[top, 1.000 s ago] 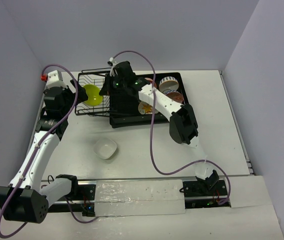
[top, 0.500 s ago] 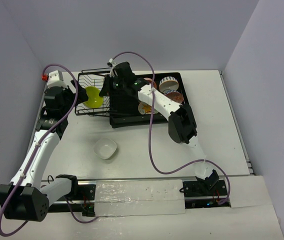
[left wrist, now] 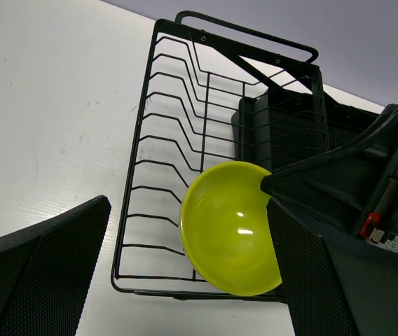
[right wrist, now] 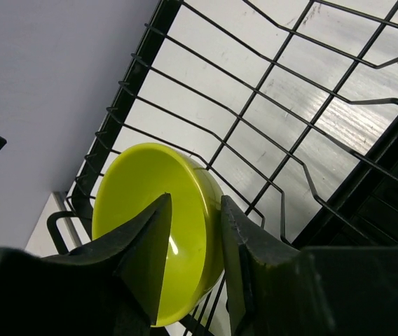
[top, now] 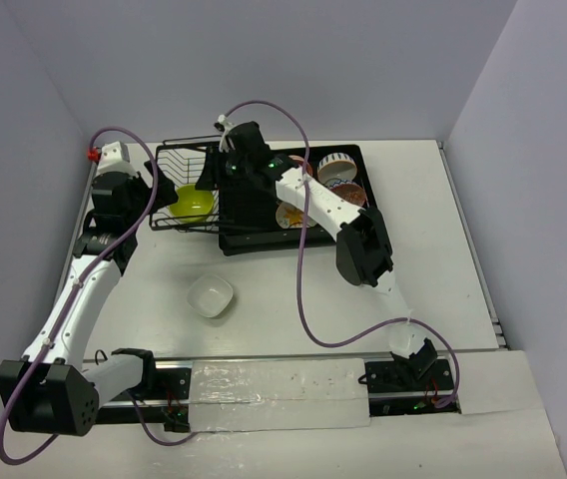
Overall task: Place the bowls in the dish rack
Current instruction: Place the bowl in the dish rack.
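Glancing over, I saw the glossy lime green bowl [left wrist: 230, 227] lying tilted in the wire basket [left wrist: 164, 140] of the dish rack [top: 254, 215], its rim loose between the opening right fingers [right wrist: 150, 245]. The left fingers [left wrist: 52, 273] hung spread wide, holding nothing. Since a second before, the bowl had sunk lower, toward the basket's near edge.
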{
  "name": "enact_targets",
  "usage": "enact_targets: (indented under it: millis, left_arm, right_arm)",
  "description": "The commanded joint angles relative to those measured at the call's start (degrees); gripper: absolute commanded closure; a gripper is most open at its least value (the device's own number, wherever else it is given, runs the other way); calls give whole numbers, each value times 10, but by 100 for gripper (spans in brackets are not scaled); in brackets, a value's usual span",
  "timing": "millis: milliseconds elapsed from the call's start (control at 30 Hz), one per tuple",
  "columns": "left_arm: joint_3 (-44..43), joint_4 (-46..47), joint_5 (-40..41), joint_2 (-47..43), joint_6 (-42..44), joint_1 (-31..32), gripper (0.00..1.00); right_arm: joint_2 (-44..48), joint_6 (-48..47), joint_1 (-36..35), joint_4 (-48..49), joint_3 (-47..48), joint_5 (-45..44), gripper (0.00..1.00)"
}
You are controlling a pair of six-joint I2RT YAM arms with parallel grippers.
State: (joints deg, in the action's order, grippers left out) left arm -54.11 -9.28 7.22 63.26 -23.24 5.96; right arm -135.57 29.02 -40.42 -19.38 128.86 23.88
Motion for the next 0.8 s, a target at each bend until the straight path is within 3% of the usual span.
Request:
enact_targets:
  millis: [0, 267, 567, 767]
  left_arm:
    - [-16, 8, -13, -4, -1, -3, 1]
    - [-13, 11, -11, -10, -2, -6, 1]
    - [-12, 14, -13, -13, -8, -16, 1]
    - [-9, 15, -9, -17, -11, -22, 1]
  right_arm:
    - [7, -5, -2, 0, 31, 6, 58]
    - [57, -33, 5, -7, 23, -24, 53]
    - [144, -98, -7, -26, -25, -123, 50]
    - [148, -147, -22, -48, -41, -128, 56]
